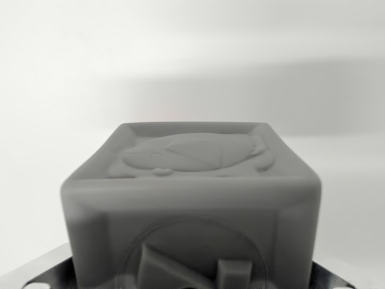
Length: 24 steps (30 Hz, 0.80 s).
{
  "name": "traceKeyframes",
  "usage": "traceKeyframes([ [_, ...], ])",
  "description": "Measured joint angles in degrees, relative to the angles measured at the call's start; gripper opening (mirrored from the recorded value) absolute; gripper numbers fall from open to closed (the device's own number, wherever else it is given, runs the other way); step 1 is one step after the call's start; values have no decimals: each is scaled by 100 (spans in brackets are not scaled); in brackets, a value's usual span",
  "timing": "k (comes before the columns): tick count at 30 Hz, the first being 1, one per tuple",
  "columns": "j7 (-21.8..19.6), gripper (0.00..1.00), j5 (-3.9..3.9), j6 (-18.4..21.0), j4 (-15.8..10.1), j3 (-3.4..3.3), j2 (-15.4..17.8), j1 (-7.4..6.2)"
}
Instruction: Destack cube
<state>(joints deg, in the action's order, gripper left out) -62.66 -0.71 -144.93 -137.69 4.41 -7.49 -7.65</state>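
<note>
A grey cube (192, 198) fills the lower middle of the wrist view, very close to the camera. Its top face carries a raised animal-like relief and its near face a raised round emblem. My gripper (186, 280) sits around the cube's lower part. Only the dark textured fingers (42, 274) show, at the bottom left and bottom right corners, pressed against the cube's two sides. A faint reddish tint shows just behind the cube's top edge. Whatever lies under or behind the cube is hidden.
A plain white surface (192, 54) spreads behind the cube, with a soft grey shadow band (289, 96) across the middle right.
</note>
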Motion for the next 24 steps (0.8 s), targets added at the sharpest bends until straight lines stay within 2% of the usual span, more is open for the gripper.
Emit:
traceKeyframes([
  [24, -460, 0, 11, -14, 555, -336, -564, 49],
])
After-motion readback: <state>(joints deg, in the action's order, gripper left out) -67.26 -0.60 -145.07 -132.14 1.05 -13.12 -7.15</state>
